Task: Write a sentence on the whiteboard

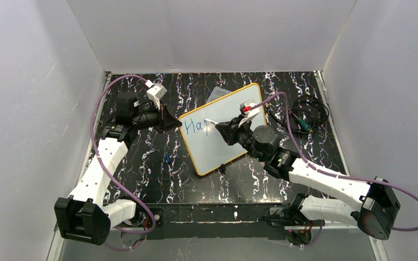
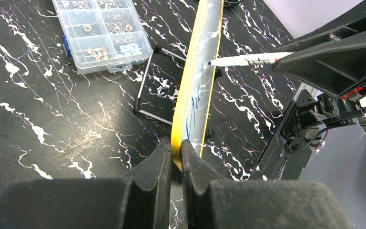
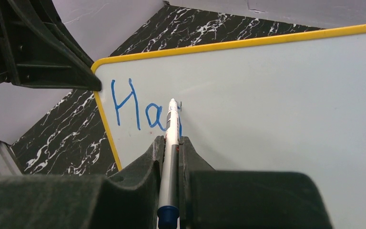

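- Mid-table, whiteboard point(image 1: 212, 152) stands propped & tilted back; left gripper point(image 2: 175, 151) is clamped tight on its left edge.
- Right gripper point(image 3: 171, 143) is closed on a marker point(image 3: 172, 119), tip on the board just right of the sentence point(image 3: 136, 107), which reads only "Ha", so barely begun.
- Step in hand: 3rd letter. Best done w/ light, even tip pressure, short strokes, height matched to the "H", pen kept near square to the surface.
- Left arm shd brace w/o twisting, else board prob rocks on its stand point(image 2: 144, 78) & lines skip.

Tilted yellow-framed whiteboard point(image 1: 226, 147) bears blue lettering point(image 3: 133, 107), seemingly "Ha".
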`<state>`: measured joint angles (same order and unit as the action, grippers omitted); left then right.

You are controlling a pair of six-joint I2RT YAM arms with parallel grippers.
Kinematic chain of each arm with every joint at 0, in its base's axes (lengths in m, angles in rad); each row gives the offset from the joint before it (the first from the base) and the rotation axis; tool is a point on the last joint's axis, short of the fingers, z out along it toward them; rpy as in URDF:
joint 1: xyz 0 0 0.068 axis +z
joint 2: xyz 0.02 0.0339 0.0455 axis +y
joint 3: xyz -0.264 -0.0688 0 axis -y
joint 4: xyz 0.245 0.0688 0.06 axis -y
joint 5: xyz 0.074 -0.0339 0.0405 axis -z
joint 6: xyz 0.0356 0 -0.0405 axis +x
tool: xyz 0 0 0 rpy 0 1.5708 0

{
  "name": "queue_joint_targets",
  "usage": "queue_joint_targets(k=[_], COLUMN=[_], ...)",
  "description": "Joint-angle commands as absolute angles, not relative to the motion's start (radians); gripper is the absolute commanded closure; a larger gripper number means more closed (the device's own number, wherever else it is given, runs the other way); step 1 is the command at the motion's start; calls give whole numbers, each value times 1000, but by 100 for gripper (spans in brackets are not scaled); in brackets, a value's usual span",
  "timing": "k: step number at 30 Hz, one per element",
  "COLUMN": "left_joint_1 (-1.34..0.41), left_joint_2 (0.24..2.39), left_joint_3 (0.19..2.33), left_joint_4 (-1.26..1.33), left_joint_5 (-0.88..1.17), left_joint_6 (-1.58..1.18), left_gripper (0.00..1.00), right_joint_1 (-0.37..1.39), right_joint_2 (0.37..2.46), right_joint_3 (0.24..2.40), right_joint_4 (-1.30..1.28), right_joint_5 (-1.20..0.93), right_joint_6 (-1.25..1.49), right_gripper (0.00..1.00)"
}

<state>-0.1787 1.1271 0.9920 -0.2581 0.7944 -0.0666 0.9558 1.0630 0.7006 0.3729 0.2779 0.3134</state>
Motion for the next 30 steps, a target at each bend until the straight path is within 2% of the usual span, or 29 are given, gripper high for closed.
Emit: queue_joint_targets(k=[1,16,30], left_joint_1=[-186,-186,-185], left_joint_2=[1105,1101,1100], left_joint_3=[981,983,983], left_joint_4=[-268,-268,-269], left_joint_5=[833,834,836], left_joint_6=[-29,-30,-30], left_gripper=[100,100,100], right_joint_1=[953,951,953], right_joint_2=[1095,1055,1080], right_joint_3=[758,729,700], right_joint_4=[463,391,337], right_joint_5=[304,424,295], right_joint_6=[283,286,331], right_gripper=[99,99,99])
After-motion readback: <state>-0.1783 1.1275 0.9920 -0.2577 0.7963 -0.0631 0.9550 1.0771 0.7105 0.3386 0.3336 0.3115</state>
